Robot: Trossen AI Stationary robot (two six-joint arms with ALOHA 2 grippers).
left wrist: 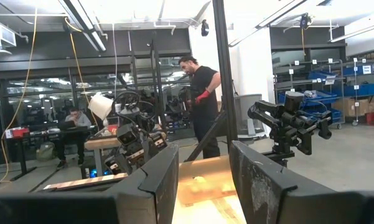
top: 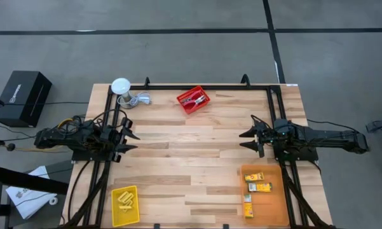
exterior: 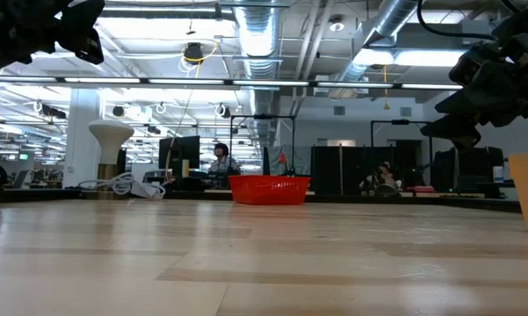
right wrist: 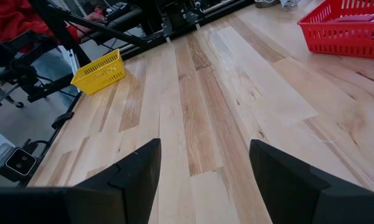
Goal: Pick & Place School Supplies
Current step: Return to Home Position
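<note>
Supplies lay binned: light, stiff yellow-orange cardboard boxes [top: 257, 187] in the orange plastic bin [top: 273, 214], tiny yellow pieces [top: 125, 201] in the yellow plastic bin [top: 131, 220], the red-handled tool [top: 194, 98] in the red mesh basket [top: 188, 112]. We judged flat sides the surest hold. The left arm [top: 82, 137] and right arm [top: 318, 137] hung well apart, jaws part open and empty.

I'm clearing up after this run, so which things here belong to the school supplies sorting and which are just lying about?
Job: red-handled tool in the red bin; yellow pieces in the yellow bin; small boxes in the orange bin.
Lying about: white round object with its cable, on the table; black box and papers on the floor.
</note>
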